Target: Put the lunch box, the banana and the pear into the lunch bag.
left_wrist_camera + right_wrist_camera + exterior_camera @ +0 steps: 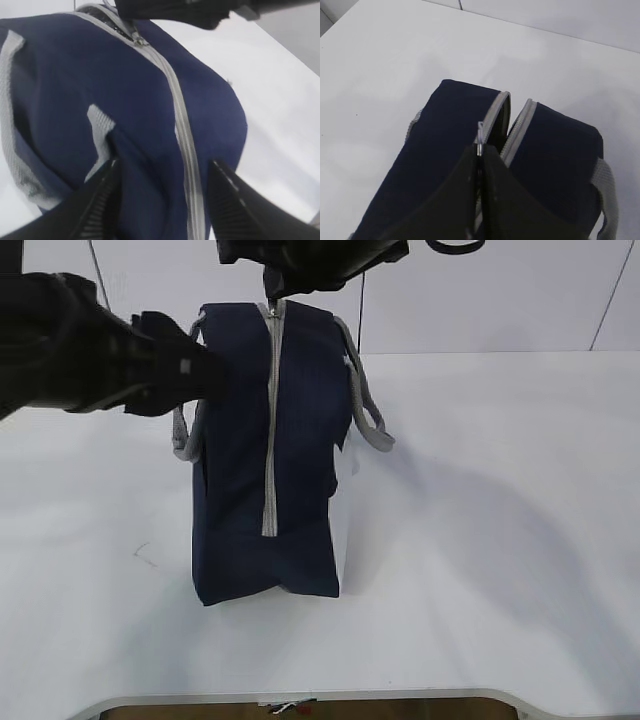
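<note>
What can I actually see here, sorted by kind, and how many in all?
Lunch bag, navy: 1
Grey webbing handles: 2
Grey zipper: 1
Robot grippers, left gripper and right gripper: 2
Table, white: 1
Total: 7

We see bright, even light on the white table point(520, 540), with a soft shadow right of the lunch bag point(268, 450). Both wrist views blur the near, dark tools.
</note>
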Action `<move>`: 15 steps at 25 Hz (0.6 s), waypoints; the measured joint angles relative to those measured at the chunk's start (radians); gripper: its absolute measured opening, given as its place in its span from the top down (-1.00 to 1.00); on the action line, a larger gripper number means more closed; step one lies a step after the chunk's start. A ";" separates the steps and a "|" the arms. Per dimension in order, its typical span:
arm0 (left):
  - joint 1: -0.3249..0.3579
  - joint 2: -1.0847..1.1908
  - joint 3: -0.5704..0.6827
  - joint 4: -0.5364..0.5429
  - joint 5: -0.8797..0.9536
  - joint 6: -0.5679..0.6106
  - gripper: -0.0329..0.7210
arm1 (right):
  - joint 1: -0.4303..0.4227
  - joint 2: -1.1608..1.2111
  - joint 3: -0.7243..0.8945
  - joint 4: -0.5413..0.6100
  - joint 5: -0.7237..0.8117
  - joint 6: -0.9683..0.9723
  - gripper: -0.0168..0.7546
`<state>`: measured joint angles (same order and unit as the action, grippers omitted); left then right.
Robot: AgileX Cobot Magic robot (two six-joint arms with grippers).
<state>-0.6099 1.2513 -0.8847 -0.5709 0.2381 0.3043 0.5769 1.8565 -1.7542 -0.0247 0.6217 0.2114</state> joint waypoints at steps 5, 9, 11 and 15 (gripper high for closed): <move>0.000 0.099 -0.066 -0.006 -0.018 -0.002 -0.18 | 0.000 0.000 0.000 0.012 0.000 0.000 0.92; 0.000 0.154 -0.091 -0.004 -0.023 -0.002 0.14 | 0.000 0.000 0.000 0.016 0.000 0.000 0.92; 0.000 0.163 -0.093 0.022 -0.023 -0.002 0.52 | 0.000 0.000 0.000 0.016 0.000 0.000 0.92; 0.000 0.163 -0.097 0.123 -0.017 -0.002 0.90 | 0.000 0.000 0.000 0.025 0.000 0.000 0.93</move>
<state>-0.6099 1.4140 -0.9814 -0.4478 0.2208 0.3026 0.5769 1.8565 -1.7542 0.0000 0.6217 0.2114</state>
